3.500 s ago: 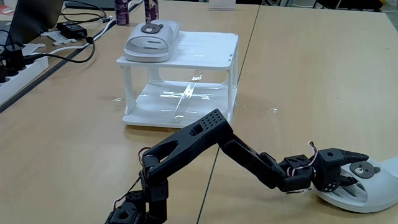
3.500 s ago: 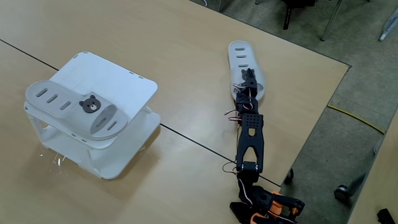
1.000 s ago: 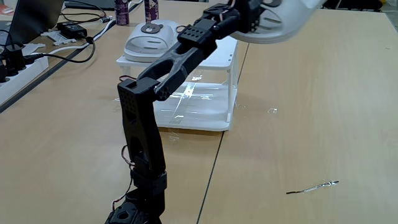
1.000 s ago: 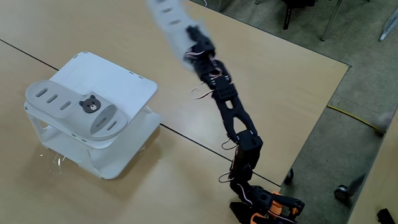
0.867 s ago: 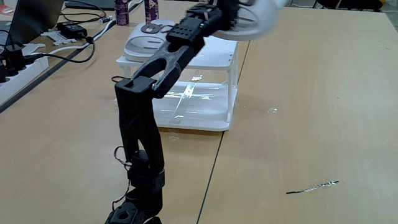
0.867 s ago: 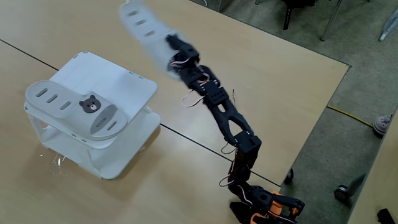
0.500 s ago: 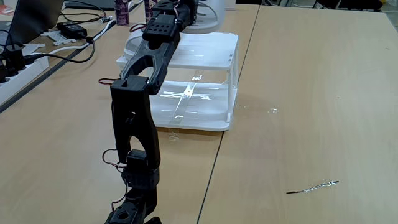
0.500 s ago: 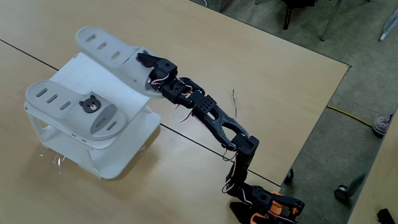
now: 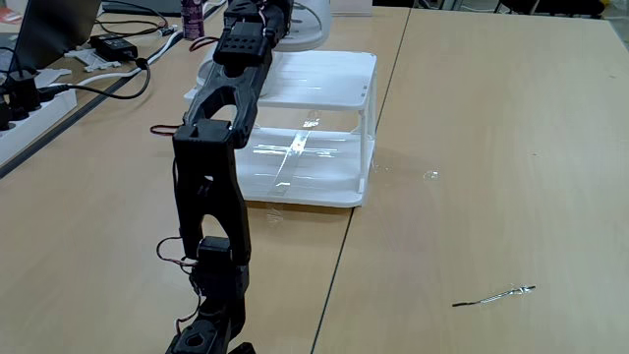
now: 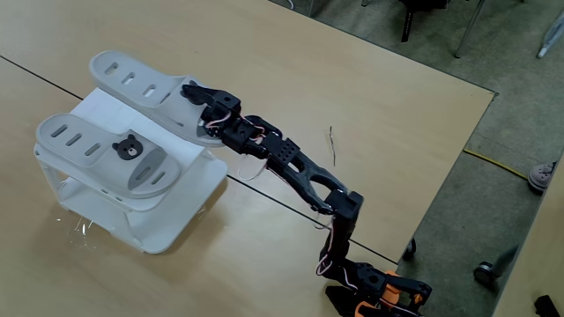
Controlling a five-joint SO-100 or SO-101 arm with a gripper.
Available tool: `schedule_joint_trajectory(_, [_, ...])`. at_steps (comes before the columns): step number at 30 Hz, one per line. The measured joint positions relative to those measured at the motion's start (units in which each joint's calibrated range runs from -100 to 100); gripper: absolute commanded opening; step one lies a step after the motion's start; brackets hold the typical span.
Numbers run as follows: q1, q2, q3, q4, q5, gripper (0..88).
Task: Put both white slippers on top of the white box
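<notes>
Slippers sit at the white box (image 10: 189, 189): one slipper (image 10: 106, 158) lies flat along the near side of the box's top panel in a fixed view, its brown bear badge (image 10: 129, 148) facing up. The second slipper (image 10: 141, 88) hangs just over the far side of the same panel, parallel to the first, its toe end pinched in the gripper (image 10: 201, 104), whose fingers close around the strap area. Whether its sole touches the panel cannot be told. The black arm (image 10: 304, 180) reaches from its base at the desk's near edge across to the box. In a fixed view, a thin wire (image 9: 493, 294) lies near the desk's right edge, and cables (image 9: 98, 64) with a power strip (image 9: 25, 118) lie along the far left edge.
</notes>
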Motion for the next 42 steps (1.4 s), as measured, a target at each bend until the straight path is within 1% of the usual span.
schedule_joint_trajectory(10, [0.9,24.25,-24.8,0.0,0.0,0.8])
schedule_joint_trajectory(18, [1.42,37.69,-38.45,0.0,0.0,0.8])
schedule_joint_trajectory(22, [2.47,39.01,-38.99,0.0,0.0,0.8])
schedule_joint_trajectory(40, [2.02,39.01,-36.21,0.0,0.0,1.2])
schedule_joint_trajectory(41, [2.02,39.01,-36.21,0.0,0.0,1.7])
schedule_joint_trajectory(42, [2.02,39.01,-36.21,0.0,0.0,4.1])
